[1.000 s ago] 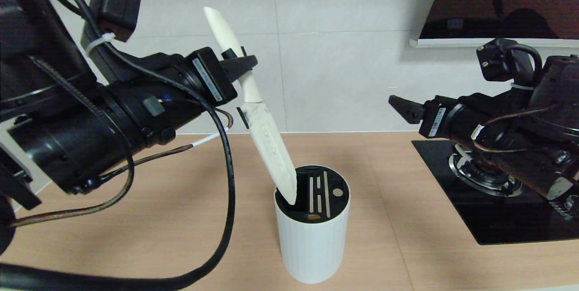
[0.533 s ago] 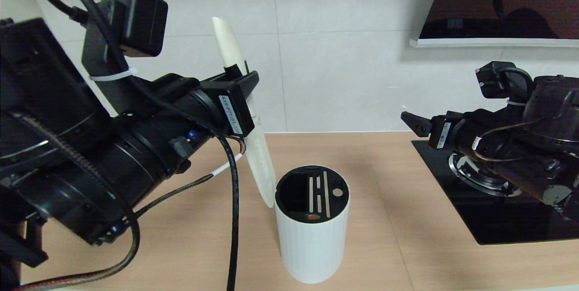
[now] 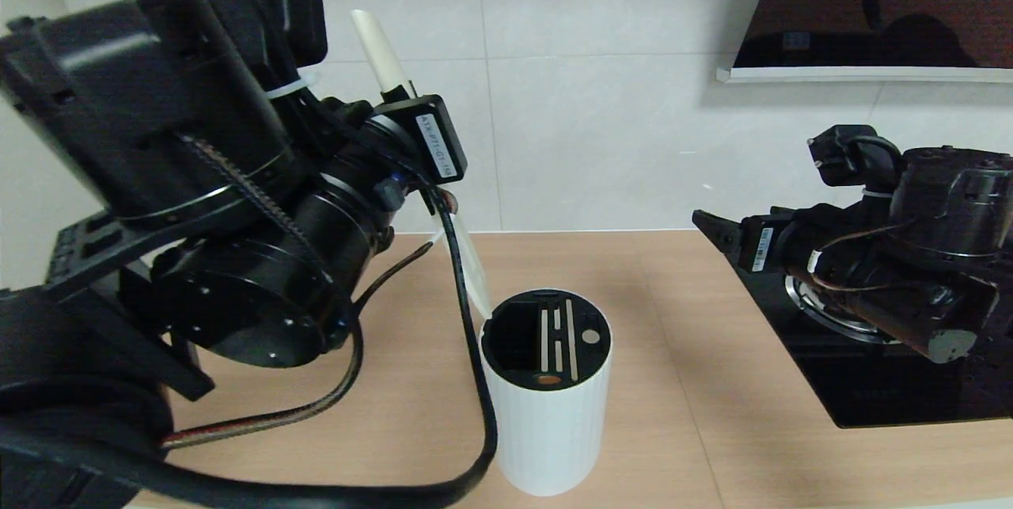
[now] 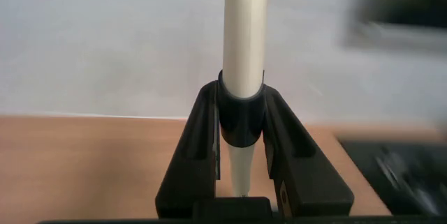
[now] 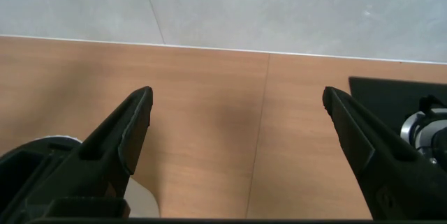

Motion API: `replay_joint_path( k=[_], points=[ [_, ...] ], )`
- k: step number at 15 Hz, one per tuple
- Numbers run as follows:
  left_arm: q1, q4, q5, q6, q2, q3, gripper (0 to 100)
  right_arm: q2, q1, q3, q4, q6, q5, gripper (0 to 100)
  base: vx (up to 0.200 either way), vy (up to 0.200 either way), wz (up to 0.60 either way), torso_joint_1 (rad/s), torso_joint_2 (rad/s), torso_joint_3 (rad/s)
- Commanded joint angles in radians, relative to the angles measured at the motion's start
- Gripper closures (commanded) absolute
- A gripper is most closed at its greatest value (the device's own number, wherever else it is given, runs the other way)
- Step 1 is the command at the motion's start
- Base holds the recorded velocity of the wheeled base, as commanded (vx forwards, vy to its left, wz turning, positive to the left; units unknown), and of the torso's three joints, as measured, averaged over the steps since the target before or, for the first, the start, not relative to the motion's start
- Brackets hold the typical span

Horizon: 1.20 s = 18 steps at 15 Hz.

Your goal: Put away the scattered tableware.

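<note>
Knife [image 3: 381, 58] first: on the left, this white piece of tableware is gripped around its pale handle by the left pincer [image 4: 242, 123], whose 2 fingers are clamped on it. It is held high above the counter [image 3: 673, 430], handle up and blade slanting down to the right. The blade's tip sits right at the left rim of the white cylindrical holder [image 3: 546, 414], beside the wide opening in its black slotted top. Whether the tip is just inside that opening or just outside the rim is not clear, but the blade is plainly not seated.

Moving right, the holder stands upright near the counter's front edge, and its narrow slots are all vacant. Further right, the right pincer [image 5: 236, 109] hangs above the counter at the edge of the black hob [image 3: 839, 382] with its fingers spread wide and nothing between them.

By my reading the task is partway along: 1 knife is picked up and brought to its holder, and sliding it down and letting go remain. No other loose tableware is visible.
</note>
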Motion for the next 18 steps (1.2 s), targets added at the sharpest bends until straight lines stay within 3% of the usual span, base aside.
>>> replay_joint_path(
  k=[1,8,18],
  points=[
    [-0.030,-0.002,-0.001,-0.014,0.038,-0.009,100,0.011,0.001,0.000,0.000,0.000,0.000,0,0.000,0.000,0.00,0.000,0.00,0.000],
    [-0.059,-0.002,-0.003,-0.061,0.131,0.001,100,0.020,0.002,0.000,0.000,-0.001,-0.002,0,0.000,0.000,0.00,0.000,0.00,0.000],
    [-0.059,-0.003,-0.001,-0.063,0.186,0.024,100,0.020,0.004,0.002,0.000,-0.017,-0.002,0,0.000,0.000,0.00,0.000,0.00,0.000]
  ],
)
